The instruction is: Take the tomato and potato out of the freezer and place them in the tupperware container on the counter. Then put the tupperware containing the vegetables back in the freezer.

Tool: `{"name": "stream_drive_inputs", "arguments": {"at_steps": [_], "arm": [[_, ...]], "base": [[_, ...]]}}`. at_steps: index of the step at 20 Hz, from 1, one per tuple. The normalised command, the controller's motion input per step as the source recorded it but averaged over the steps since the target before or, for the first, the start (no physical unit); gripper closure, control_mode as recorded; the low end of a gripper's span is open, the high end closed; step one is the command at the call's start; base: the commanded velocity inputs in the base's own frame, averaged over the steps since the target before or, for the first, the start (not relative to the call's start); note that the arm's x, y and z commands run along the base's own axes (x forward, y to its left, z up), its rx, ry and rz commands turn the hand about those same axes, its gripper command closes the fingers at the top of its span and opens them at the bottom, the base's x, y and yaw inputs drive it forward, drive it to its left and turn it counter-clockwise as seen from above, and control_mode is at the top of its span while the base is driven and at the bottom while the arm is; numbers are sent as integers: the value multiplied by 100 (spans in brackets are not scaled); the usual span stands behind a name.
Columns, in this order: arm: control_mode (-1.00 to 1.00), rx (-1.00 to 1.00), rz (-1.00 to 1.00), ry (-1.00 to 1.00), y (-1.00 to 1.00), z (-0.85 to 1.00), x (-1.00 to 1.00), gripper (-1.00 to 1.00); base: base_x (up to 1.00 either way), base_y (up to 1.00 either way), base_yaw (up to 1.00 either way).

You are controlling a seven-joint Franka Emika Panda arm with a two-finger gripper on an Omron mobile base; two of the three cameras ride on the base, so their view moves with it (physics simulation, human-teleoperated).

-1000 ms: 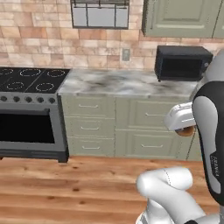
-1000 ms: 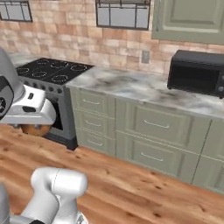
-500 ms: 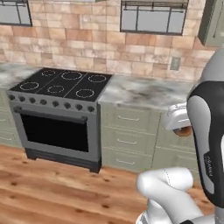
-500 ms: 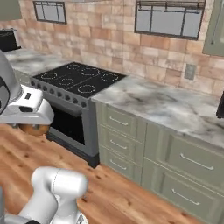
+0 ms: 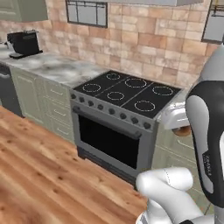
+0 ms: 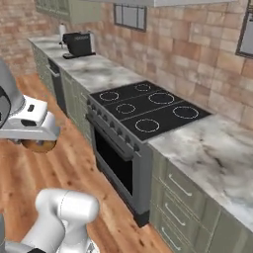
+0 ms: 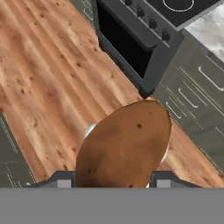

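Between the jaws: the gripper (image 7: 117, 181) is clamping the potato (image 7: 124, 144), carrying it above the floor.
Potato, base views: brown underside is showing beneath the white hand (image 6: 39, 145).
Below: wooden floor (image 7: 39, 70) is lying well under the load.
Ahead: black stove (image 5: 127, 92) is sitting between counter (image 6: 217, 153) sections.
Far end: coffee machine (image 5: 24, 43) is standing on the counter.

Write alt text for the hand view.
A brown potato sits held between the hand's two dark fingertips, close to the camera. Below it lies a wooden floor, with a black oven and pale green drawers beyond.
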Motion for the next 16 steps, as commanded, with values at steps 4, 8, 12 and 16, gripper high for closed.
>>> {"name": "stream_drive_inputs", "arguments": {"at_steps": [4,8,12,16], "arm": [[100,0,0,0,0,0,0,100],[100,0,0,0,0,0,0,100],[100,0,0,0,0,0,0,100],[100,0,0,0,0,0,0,100]], "base": [[100,5,70],[95,1,77],[81,0,83],[84,0,84]]}}
